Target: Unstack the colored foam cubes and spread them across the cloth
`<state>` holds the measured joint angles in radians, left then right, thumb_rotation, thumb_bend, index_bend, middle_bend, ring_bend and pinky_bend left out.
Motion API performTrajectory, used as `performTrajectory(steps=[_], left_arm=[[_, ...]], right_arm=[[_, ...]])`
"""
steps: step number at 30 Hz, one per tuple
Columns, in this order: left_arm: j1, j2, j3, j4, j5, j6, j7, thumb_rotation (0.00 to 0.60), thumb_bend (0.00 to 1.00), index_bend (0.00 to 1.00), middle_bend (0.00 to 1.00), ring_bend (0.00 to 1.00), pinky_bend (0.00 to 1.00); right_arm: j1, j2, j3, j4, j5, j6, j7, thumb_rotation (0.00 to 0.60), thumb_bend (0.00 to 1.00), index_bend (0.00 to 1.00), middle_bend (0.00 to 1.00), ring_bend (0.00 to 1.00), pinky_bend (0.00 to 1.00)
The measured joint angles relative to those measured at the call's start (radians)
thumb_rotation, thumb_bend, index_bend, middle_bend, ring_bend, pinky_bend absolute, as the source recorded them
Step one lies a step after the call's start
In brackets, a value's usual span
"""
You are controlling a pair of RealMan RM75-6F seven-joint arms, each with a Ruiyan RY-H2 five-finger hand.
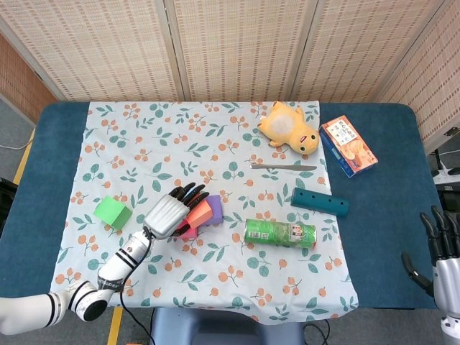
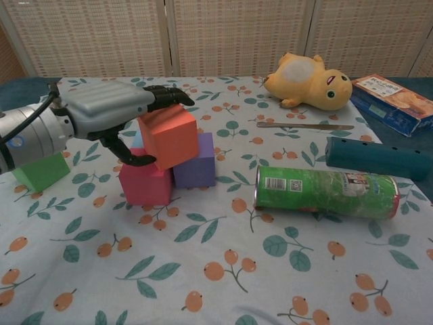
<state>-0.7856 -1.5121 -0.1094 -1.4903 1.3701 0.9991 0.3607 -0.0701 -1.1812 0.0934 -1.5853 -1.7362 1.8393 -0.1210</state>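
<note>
I'm seeing a white cloth [image 1: 144, 144] printed with teal leaves and orange berries, laid on a dark blue table [image 1: 381, 215]. On top of my stack, an orange cube [image 2: 169, 133]; under it a pink cube [image 2: 144, 185] and a purple cube [image 2: 197, 166], with a sliver of light blue behind, maybe another cube, hard to tell. Off to the side, a green cube [image 2: 39, 171]. My left robot hand [image 2: 111, 108] is silver-grey with black fingers [image 2: 169, 95]. Right robot hand [image 1: 444, 251] looks grey and black too. There's a green can [image 2: 325, 191] with a white label, a teal bar [image 2: 379, 157] with dark dots, a yellow plush [image 2: 308, 80] with a pale belly, and an orange-and-blue box [image 1: 348, 146].
</note>
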Motion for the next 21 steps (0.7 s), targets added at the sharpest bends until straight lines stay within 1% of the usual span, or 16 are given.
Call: performTrajectory(steps=[2, 3, 4, 7, 9, 11, 13, 17, 21], left_arm=[[0.001, -0.006, -0.001, 0.008, 0.008, 0.011, -0.001, 0.6, 0.31, 0.14, 0.01, 0.04, 0.26], [0.002, -0.009, -0.001, 0.013, 0.014, 0.018, -0.004, 0.6, 0.31, 0.2, 0.04, 0.09, 0.29], [0.003, -0.013, -0.001, 0.018, 0.022, 0.025, -0.008, 0.6, 0.31, 0.24, 0.07, 0.13, 0.31], [0.007, -0.027, 0.0, 0.045, 0.054, 0.056, -0.03, 0.6, 0.33, 0.37, 0.21, 0.24, 0.38], [0.01, -0.038, 0.001, 0.064, 0.075, 0.074, -0.048, 0.6, 0.34, 0.45, 0.28, 0.29, 0.42], [0.012, -0.048, 0.003, 0.084, 0.095, 0.091, -0.062, 0.6, 0.34, 0.5, 0.32, 0.32, 0.43], [0.015, -0.053, 0.005, 0.095, 0.105, 0.1, -0.073, 0.6, 0.34, 0.52, 0.33, 0.33, 0.44], [0.022, -0.05, 0.003, 0.096, 0.117, 0.124, -0.074, 0.6, 0.34, 0.53, 0.36, 0.35, 0.46], [0.039, -0.022, 0.002, 0.064, 0.131, 0.163, -0.07, 0.6, 0.34, 0.54, 0.38, 0.36, 0.47]], right_arm=[[0.0, 0.0, 0.0, 0.0, 0.0, 0.001, 0.0, 0.6, 0.24, 0.0, 0.0, 0.0, 0.0], [0.0, 0.0, 0.0, 0.0, 0.0, 0.0, 0.001, 0.6, 0.24, 0.0, 0.0, 0.0, 0.0], [0.0, 0.0, 0.0, 0.0, 0.001, 0.0, 0.001, 0.6, 0.24, 0.0, 0.0, 0.0, 0.0], [0.001, 0.0, 0.0, 0.0, 0.001, -0.001, -0.001, 0.6, 0.24, 0.0, 0.0, 0.0, 0.0], [0.001, -0.001, 0.0, 0.0, 0.001, -0.001, -0.002, 0.6, 0.24, 0.0, 0.0, 0.0, 0.0], [0.001, -0.002, 0.001, 0.0, 0.002, -0.001, -0.003, 0.6, 0.24, 0.0, 0.0, 0.0, 0.0], [0.002, -0.002, 0.001, 0.0, 0.002, -0.001, -0.003, 0.6, 0.24, 0.0, 0.0, 0.0, 0.0], [0.002, -0.001, 0.002, -0.001, 0.003, -0.002, -0.001, 0.6, 0.24, 0.0, 0.0, 0.0, 0.0], [0.002, 0.001, 0.002, -0.004, 0.004, -0.002, 0.002, 0.6, 0.24, 0.0, 0.0, 0.0, 0.0]])
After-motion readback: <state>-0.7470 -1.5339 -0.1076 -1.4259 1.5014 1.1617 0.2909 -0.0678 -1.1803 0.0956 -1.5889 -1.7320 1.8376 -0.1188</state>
